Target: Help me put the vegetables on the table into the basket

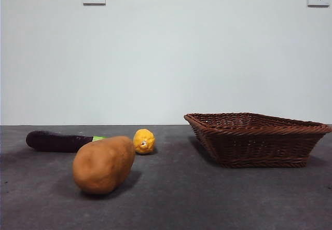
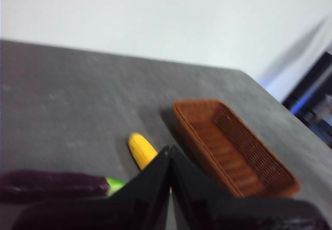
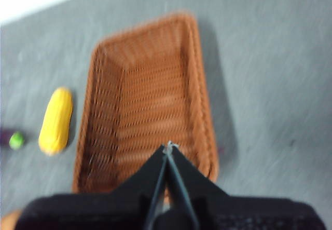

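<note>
**Three vegetables lie on the table beside an empty-handed pair of grippers and a wicker basket**

In the front view, a grey table [image 1: 218, 199] fills the lower half of the frame. At lower left sits an orange-brown potato [image 1: 104, 164], nearest the camera, its long axis tilted so the narrower end points up and to the right. Behind it, at the left edge, a dark purple eggplant [image 1: 58, 141] lies flat, long axis running left to right, its green stem pointing right toward a yellow corn-cob-like piece [image 1: 144, 140] just beyond the stem. At the right of the frame stands the brown wicker basket [image 1: 258, 147], well apart from the three vegetables.

The left gripper [image 2: 169, 152] has its jaws pressed together, holding nothing, above the table near the eggplant and yellow piece. The right gripper [image 3: 167, 149] also has its jaws pressed together, holding nothing, short of the basket's near rim. A black arm tip shows in the top left corner of the front view.
</note>
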{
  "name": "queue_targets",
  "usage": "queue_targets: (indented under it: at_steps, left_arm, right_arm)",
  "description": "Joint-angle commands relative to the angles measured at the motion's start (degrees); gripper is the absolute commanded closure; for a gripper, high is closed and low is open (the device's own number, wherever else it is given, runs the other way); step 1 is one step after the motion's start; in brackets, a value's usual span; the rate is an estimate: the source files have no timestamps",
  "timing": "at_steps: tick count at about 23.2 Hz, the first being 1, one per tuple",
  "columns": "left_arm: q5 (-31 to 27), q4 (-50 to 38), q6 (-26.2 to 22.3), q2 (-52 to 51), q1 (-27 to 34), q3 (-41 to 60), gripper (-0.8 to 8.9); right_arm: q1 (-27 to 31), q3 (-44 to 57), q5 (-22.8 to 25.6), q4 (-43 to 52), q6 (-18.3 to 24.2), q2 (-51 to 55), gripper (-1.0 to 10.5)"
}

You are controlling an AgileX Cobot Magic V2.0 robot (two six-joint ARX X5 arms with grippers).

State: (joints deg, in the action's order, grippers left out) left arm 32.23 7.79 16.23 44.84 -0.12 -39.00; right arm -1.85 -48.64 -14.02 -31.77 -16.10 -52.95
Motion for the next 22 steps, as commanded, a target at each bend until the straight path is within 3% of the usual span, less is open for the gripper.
queue_targets:
  at_steps: [1, 3, 6, 9, 16, 22]
  left_arm:
    - [4.7, 2.0, 0.5, 4.6, -0.1, -2.1, 8.16]
    - [7.4, 3.9, 0.5, 8.7, -0.1, -4.0, 8.16]
    - [10.9, 5.5, 0.5, 13.7, -0.1, -5.6, 8.16]
    - [15.2, 7.3, 0.4, 17.5, -0.1, -5.8, 8.16]
    - [16.2, 14.6, -4.5, 19.5, -0.3, -5.8, 8.16]
    - [16.2, 16.7, -5.9, 19.5, -0.3, -5.8, 8.16]
  right_arm:
    - [0.0, -3.8, -1.2, -4.1, 1.9, -4.3, 9.4]
    - [0.0, -8.0, -1.2, -8.1, 4.4, -9.3, 8.8]
    - [0.0, -14.2, -1.3, -11.9, 6.3, -17.2, 5.5]
    - [0.0, -20.6, -2.1, -15.7, 9.3, -25.5, 3.6]
    - [0.0, -32.8, -2.0, -19.6, 13.6, -43.1, 3.4]
    - [0.0, -39.2, -2.1, -18.7, 14.8, -54.9, 3.5]
